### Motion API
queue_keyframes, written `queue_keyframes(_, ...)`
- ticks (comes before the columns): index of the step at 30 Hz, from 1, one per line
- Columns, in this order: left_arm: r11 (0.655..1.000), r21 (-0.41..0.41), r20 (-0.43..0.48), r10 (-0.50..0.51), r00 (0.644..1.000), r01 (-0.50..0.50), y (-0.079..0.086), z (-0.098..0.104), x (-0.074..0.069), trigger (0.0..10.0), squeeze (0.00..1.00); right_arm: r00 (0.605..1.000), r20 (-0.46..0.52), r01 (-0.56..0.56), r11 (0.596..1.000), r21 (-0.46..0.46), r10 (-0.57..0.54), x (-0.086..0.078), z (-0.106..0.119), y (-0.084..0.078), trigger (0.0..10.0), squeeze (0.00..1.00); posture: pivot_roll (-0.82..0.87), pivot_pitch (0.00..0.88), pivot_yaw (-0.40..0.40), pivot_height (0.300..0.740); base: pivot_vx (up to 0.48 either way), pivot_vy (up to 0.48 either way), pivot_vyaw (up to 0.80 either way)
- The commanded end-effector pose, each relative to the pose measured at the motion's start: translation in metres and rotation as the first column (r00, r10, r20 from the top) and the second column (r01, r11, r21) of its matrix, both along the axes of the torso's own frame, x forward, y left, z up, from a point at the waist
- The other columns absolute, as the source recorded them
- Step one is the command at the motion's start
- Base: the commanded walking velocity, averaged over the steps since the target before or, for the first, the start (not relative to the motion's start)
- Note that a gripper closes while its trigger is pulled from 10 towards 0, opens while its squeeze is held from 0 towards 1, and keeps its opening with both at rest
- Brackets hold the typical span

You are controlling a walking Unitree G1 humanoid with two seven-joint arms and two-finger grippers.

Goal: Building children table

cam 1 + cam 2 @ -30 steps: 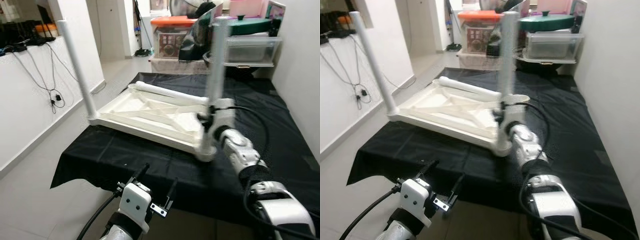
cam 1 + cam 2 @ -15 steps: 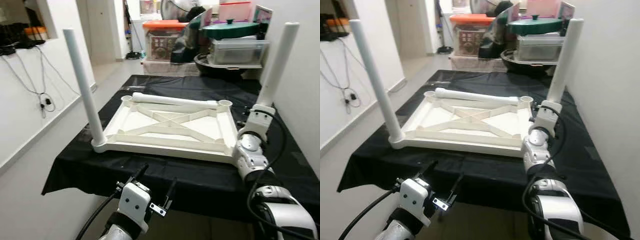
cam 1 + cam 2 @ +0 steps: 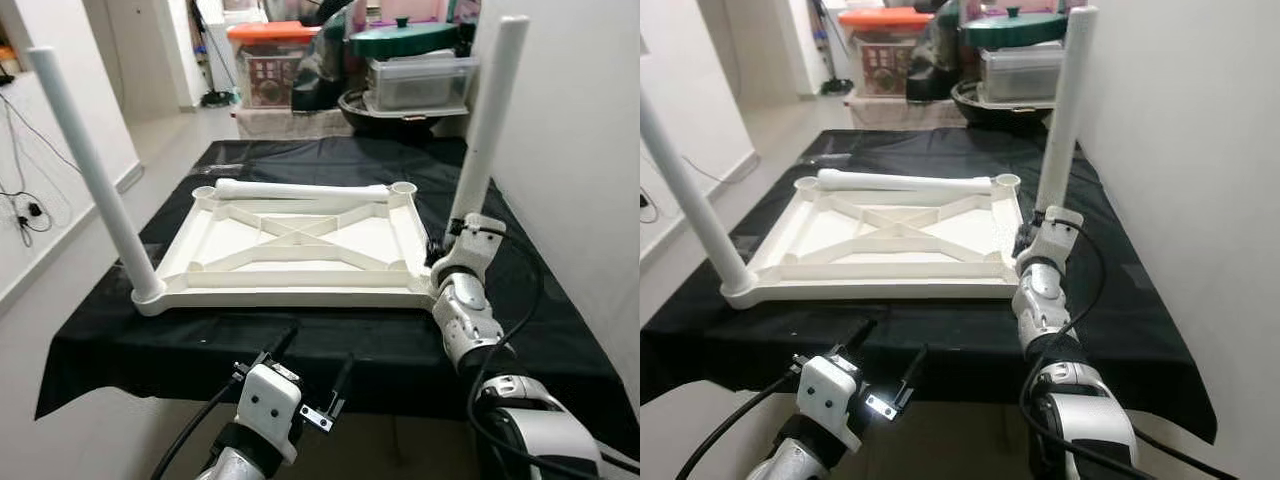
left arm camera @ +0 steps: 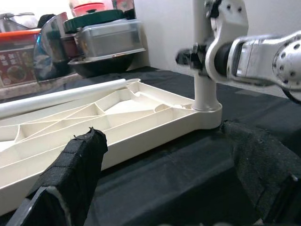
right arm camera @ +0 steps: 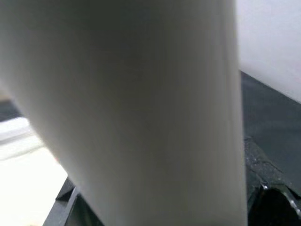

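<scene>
Since the white tabletop (image 3: pixel 300 245) lay upside down on the black cloth (image 3: pixel 330 345), its corner sockets faced up for legs. Right gripper (image 3: pixel 462 232) clamped the near-right leg (image 3: pixel 485 120) low by its socket, probably to seat it upright. Another leg (image 3: pixel 90 170) stood at the near-left corner; a spare leg (image 3: pixel 300 188) lay along the far edge. Left gripper (image 3: pixel 300 385) hovered below the table edge, fingers spread, idle.

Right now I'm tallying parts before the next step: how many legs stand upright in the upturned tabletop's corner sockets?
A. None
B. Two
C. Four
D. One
B: one upright leg stands at the near left corner and another leg at the near right, at the right end effector; a third leg lies flat across the tabletop.
</scene>
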State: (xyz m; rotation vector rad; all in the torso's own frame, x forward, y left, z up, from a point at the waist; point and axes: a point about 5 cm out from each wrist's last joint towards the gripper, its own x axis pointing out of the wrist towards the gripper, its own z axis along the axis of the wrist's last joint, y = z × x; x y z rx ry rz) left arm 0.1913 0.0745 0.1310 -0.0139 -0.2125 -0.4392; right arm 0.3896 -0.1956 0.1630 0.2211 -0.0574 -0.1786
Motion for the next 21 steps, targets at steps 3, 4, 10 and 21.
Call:
queue_keyframes(3, 1.0, 0.004, -0.016, 0.002, 1.0, -0.002, 0.001, -0.002, 0.001, 10.0, 0.0, 0.938, 0.085, -0.34, 0.94, 0.038, 0.336, 0.006, 0.018, 0.008, 10.0, 0.0, 0.03, 0.0, 0.015, 0.74, 0.0, 0.0, 0.0)
queue_keyframes(4, 1.0, 0.004, -0.016, 0.002, 1.0, -0.002, 0.001, -0.002, 0.001, 10.0, 0.0, 0.938, 0.085, -0.34, 0.94, 0.038, 0.336, 0.006, 0.018, 0.008, 10.0, 0.0, 0.03, 0.0, 0.015, 0.74, 0.0, 0.0, 0.0)
queue_keyframes(10, 1.0, 0.005, -0.017, 0.0, 1.0, 0.0, 0.001, -0.002, 0.001, 10.0, 0.0, 0.605, 0.069, -0.796, 0.605, 0.021, 0.793, -0.013, 0.009, 0.037, 10.0, 0.0, 0.03, 0.0, 0.018, 0.74, 0.0, 0.0, 0.0)
queue_keyframes(21, 1.0, 0.008, -0.016, 0.002, 1.0, -0.001, 0.002, -0.002, 0.0, 10.0, 0.0, 0.235, 0.021, -0.971, 0.235, -0.03, 0.972, -0.036, -0.003, 0.069, 10.0, 0.0, 0.04, 0.0, 0.019, 0.74, 0.0, 0.0, 0.0)
